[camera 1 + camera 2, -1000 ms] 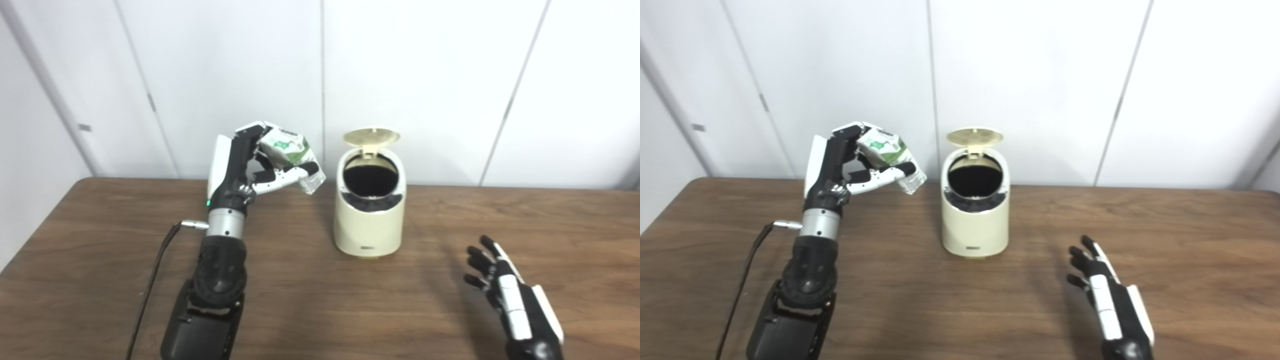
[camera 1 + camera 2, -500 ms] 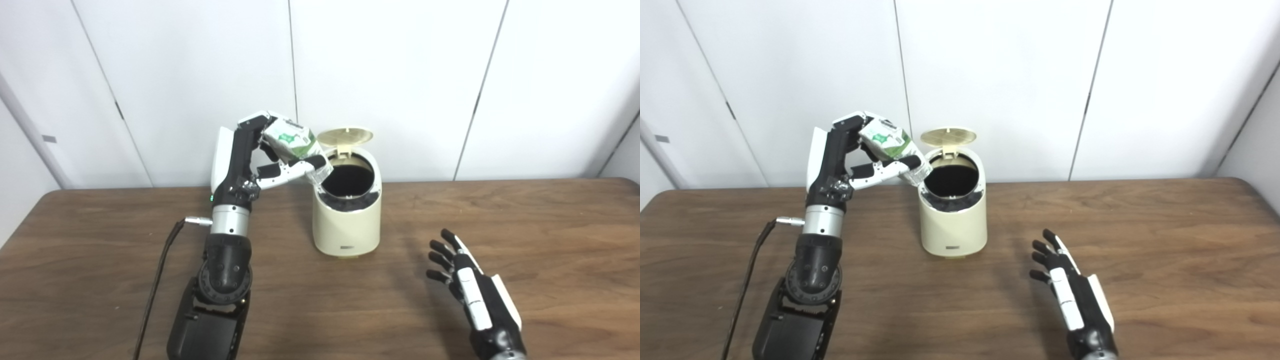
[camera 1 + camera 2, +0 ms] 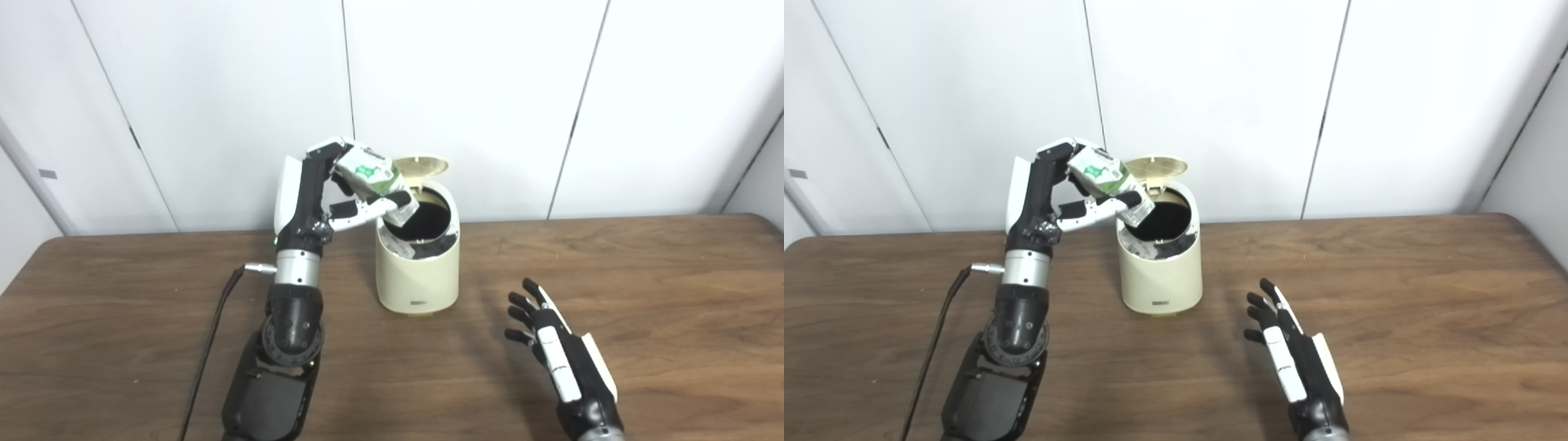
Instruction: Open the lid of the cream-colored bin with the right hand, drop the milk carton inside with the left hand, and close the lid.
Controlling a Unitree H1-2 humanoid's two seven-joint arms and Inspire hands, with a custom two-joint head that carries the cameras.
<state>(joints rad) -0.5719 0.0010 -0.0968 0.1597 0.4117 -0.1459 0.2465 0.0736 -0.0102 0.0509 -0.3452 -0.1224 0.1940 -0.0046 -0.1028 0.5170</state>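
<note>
On the far left I see one black cable (image 3: 211, 334) trailing over the wooden tabletop (image 3: 110, 343) beside my left arm. That arm rises from the near edge, and my left hand (image 3: 324, 196) is up high, clenched around the one milk carton (image 3: 370, 177), a green-and-white pack that is tilted with its lower end pointing down to the right. The thumb presses it from below and the fingers (image 3: 1056, 150) wrap over its top. The carton's lower corner sits over the left rim of the bin's mouth, and I cannot tell whether it touches the rim.

Just right of the hand stands the one cream-colored bin (image 3: 418, 269), upright, toward the far middle of the tabletop. Its round lid (image 3: 421, 165) is swung up and back on its hinge, so the dark opening faces me.

Further right and nearer to me, my right hand (image 3: 554, 346) hangs low above the tabletop, well apart from the bin. It holds nothing; its fingers are spread and point away toward the far edge.
</note>
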